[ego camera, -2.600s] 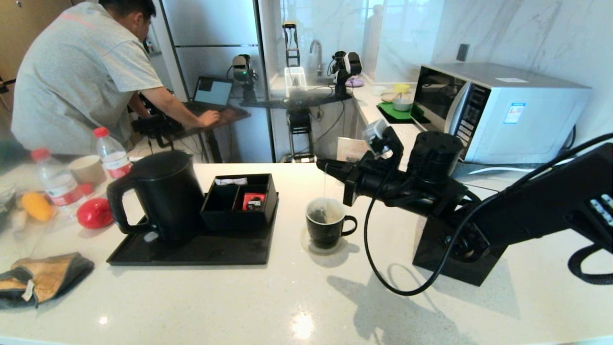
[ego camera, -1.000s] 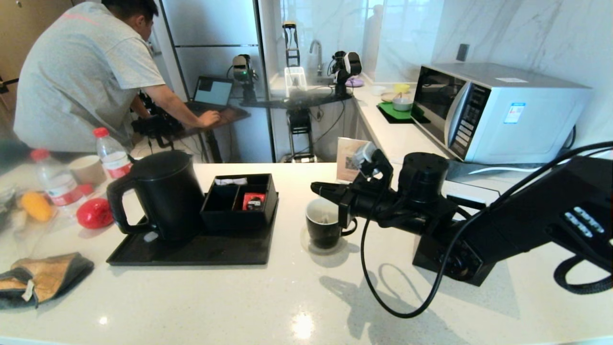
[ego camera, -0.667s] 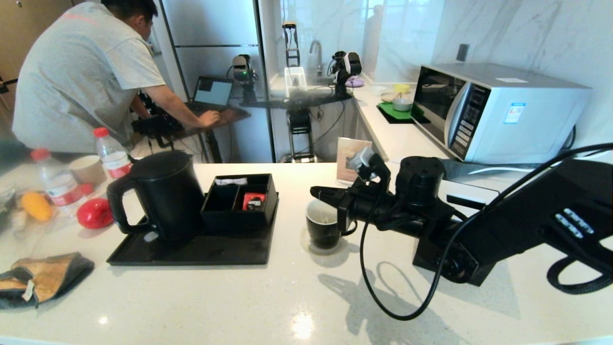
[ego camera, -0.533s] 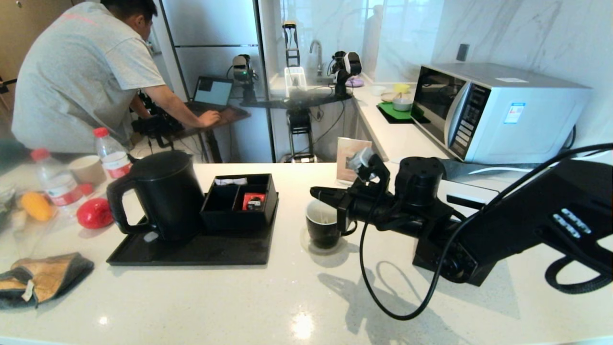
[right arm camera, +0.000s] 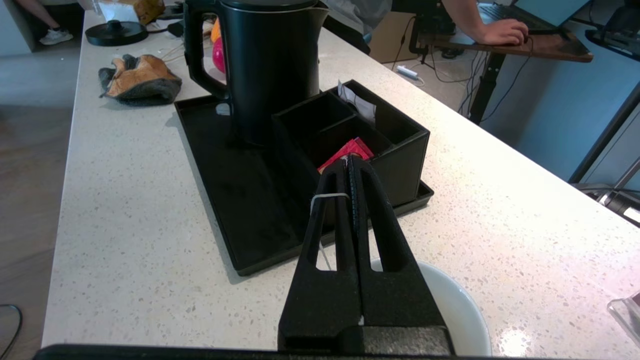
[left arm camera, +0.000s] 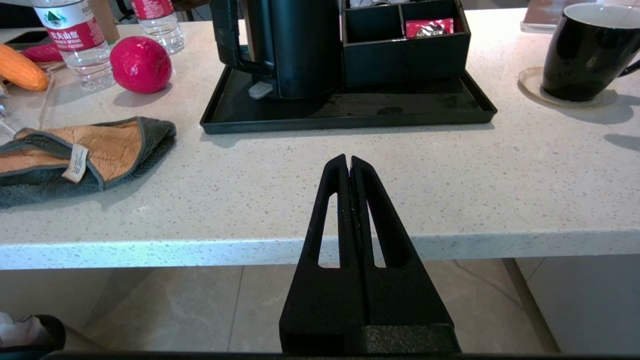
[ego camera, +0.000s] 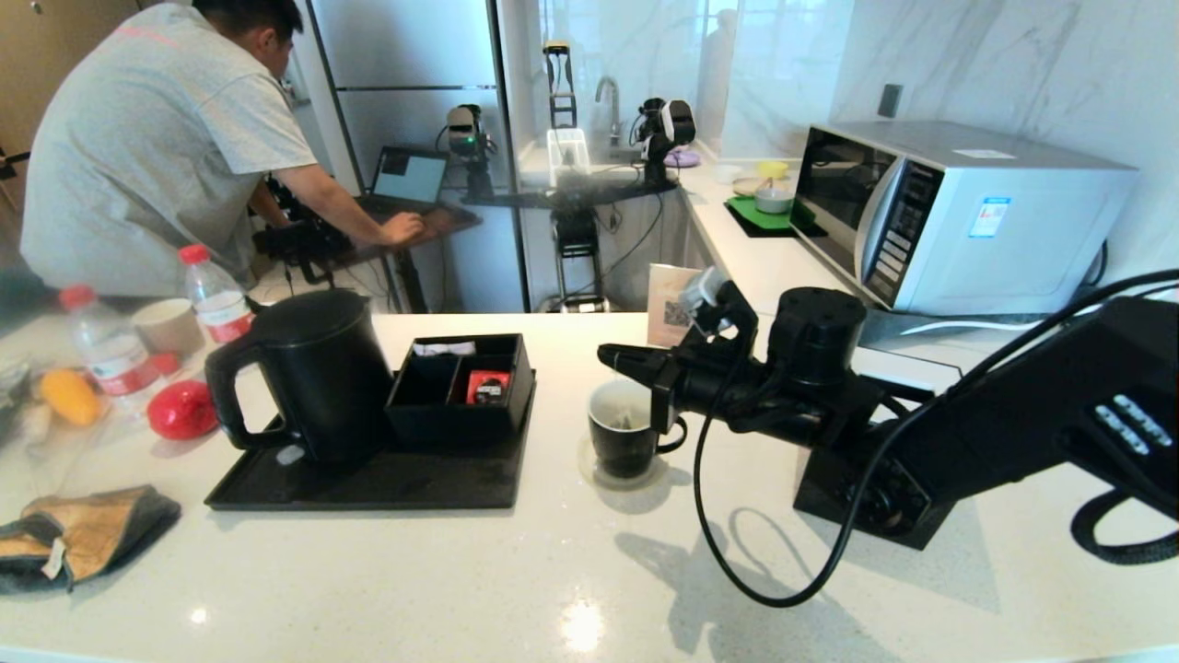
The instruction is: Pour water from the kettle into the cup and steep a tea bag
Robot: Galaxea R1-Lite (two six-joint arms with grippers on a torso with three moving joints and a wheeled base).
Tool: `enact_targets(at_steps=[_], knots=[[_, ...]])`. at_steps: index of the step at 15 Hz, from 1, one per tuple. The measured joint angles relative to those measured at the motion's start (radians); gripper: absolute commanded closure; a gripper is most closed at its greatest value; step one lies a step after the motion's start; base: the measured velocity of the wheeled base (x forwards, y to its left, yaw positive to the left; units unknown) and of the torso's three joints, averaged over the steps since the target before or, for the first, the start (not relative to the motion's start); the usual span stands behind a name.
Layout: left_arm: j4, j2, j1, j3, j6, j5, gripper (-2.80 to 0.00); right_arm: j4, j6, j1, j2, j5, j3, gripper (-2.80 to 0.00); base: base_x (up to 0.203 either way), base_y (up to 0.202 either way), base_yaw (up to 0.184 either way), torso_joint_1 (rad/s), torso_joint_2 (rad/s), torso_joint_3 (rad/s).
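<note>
The black kettle [ego camera: 318,368] stands upright with its lid on, at the left of a black tray [ego camera: 368,488]. To the tray's right the black cup [ego camera: 626,447] sits on a pale coaster. My right gripper [ego camera: 608,354] hovers just above the cup's rim, shut on the tea bag's white string [right arm camera: 327,195], which loops over one finger. The tea bag [ego camera: 624,420] hangs down inside the cup against its white inside. I cannot make out the water's surface. My left gripper [left arm camera: 348,162] is shut and empty, parked off the counter's front edge, out of the head view.
A black compartment box [ego camera: 461,405] on the tray holds a red packet [ego camera: 485,385]. At the left are a folded cloth [ego camera: 83,534], a red fruit [ego camera: 181,410], two red-capped bottles [ego camera: 216,295] and a paper cup [ego camera: 169,324]. A microwave [ego camera: 967,212] stands back right.
Since 2.6 s ago my right gripper dropped and the tea bag went from just inside the cup's mouth deeper into the cup. In the last half second the gripper has risen slightly.
</note>
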Motion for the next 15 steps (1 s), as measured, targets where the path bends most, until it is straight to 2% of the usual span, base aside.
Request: enact_targets(at_steps=[15], knots=[[0.0,0.0,0.0,0.0,0.001,0.0,0.0,0.008,0.001,0.0,-0.078,-0.001,0.008,0.0,0.0,0.0,0.0,0.0,0.0,0.0]])
